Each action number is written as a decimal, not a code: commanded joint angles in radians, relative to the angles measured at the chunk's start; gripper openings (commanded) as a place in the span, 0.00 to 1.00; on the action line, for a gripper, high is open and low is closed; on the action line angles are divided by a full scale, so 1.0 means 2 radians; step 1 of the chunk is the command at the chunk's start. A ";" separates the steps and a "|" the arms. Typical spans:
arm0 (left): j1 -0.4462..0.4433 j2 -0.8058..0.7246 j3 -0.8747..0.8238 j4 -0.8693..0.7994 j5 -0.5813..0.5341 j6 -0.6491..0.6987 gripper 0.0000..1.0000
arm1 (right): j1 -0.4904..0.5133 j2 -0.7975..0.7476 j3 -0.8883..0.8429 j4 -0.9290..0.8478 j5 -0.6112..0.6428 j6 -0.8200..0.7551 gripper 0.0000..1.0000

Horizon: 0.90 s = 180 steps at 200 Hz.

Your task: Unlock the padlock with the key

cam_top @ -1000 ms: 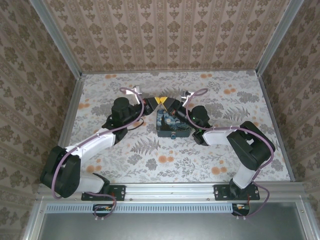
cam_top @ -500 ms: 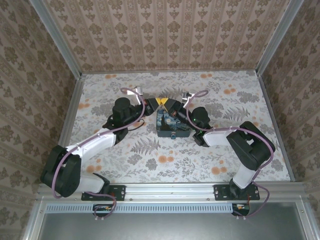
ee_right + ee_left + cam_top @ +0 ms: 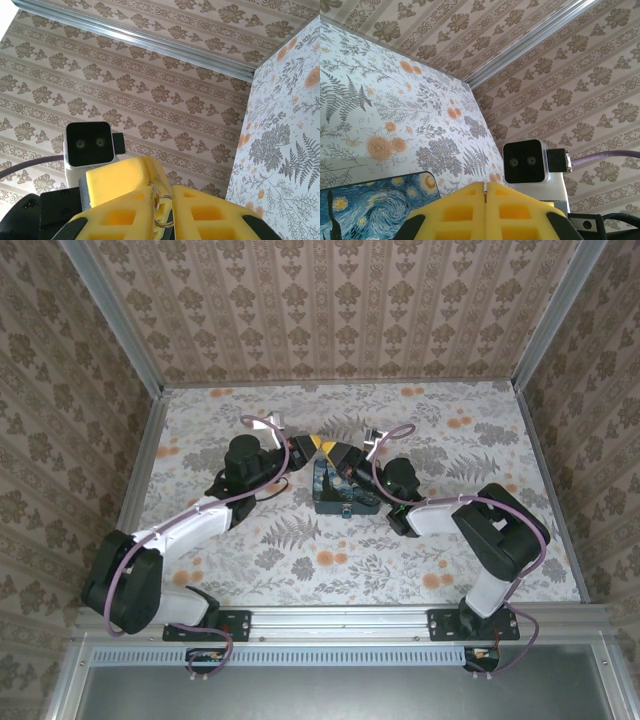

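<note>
My left gripper (image 3: 312, 444) and right gripper (image 3: 334, 452) meet tip to tip just above the far edge of the dark-blue swirly-print box (image 3: 342, 490). The tiny blue-teal padlock (image 3: 345, 511) hangs at the box's near side. In the right wrist view, thin metal key rings (image 3: 165, 212) sit in the narrow gap of my right gripper (image 3: 163, 210), and the left gripper's yellow fingers (image 3: 120, 181) touch them. The key's blade is hidden. In the left wrist view my left gripper (image 3: 485, 189) has its pads pressed flat together; I cannot tell whether they pinch anything.
The box (image 3: 375, 200) lies in the middle of the floral table (image 3: 430, 570). Patterned walls (image 3: 330, 310) with metal rails close in the back and both sides. Each wrist camera faces the other: the right camera block (image 3: 525, 161) and the left camera block (image 3: 90, 144).
The right gripper's tips have barely moved and still meet the left gripper's tips. The left arm and the box stay put.
</note>
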 commanded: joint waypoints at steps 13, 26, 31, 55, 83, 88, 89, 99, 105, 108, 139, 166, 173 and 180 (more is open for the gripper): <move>0.001 0.000 -0.001 0.023 -0.001 -0.001 0.00 | 0.004 0.000 0.008 0.015 -0.014 -0.003 0.19; 0.000 0.000 -0.002 0.023 -0.001 -0.001 0.00 | 0.005 0.002 0.015 0.014 -0.017 -0.002 0.19; 0.000 0.000 -0.002 0.023 -0.001 -0.001 0.00 | 0.005 0.003 0.017 0.013 -0.018 -0.002 0.19; 0.000 0.001 -0.002 0.024 0.000 -0.001 0.00 | 0.008 0.009 0.028 0.014 -0.020 0.000 0.19; -0.001 0.001 -0.003 0.024 0.000 0.000 0.00 | 0.011 0.016 0.038 0.013 -0.022 0.004 0.18; -0.001 0.002 -0.003 0.023 0.000 0.000 0.00 | 0.011 0.017 0.040 0.014 -0.022 0.003 0.17; -0.002 0.002 -0.004 0.023 0.000 0.000 0.00 | 0.011 0.017 0.040 0.014 -0.022 0.003 0.17; -0.002 0.002 -0.003 0.025 0.000 0.000 0.00 | 0.011 0.018 0.042 0.013 -0.022 0.004 0.15; -0.003 0.003 -0.004 0.024 0.000 0.000 0.00 | 0.011 0.018 0.043 0.013 -0.023 0.003 0.12; -0.003 0.003 -0.004 0.025 0.000 0.000 0.00 | 0.011 0.018 0.044 0.013 -0.023 0.003 0.11; -0.004 0.005 -0.004 0.025 0.002 -0.001 0.00 | 0.010 0.019 0.043 0.012 -0.022 0.004 0.00; -0.003 0.003 -0.004 0.019 -0.002 -0.001 0.00 | 0.008 0.017 0.036 0.013 -0.023 0.002 0.00; -0.001 0.002 -0.003 0.017 -0.004 -0.002 0.02 | 0.007 0.015 0.033 0.013 -0.024 0.002 0.00; 0.002 0.001 -0.003 0.016 -0.004 -0.004 0.08 | 0.006 0.014 0.030 0.012 -0.024 0.001 0.00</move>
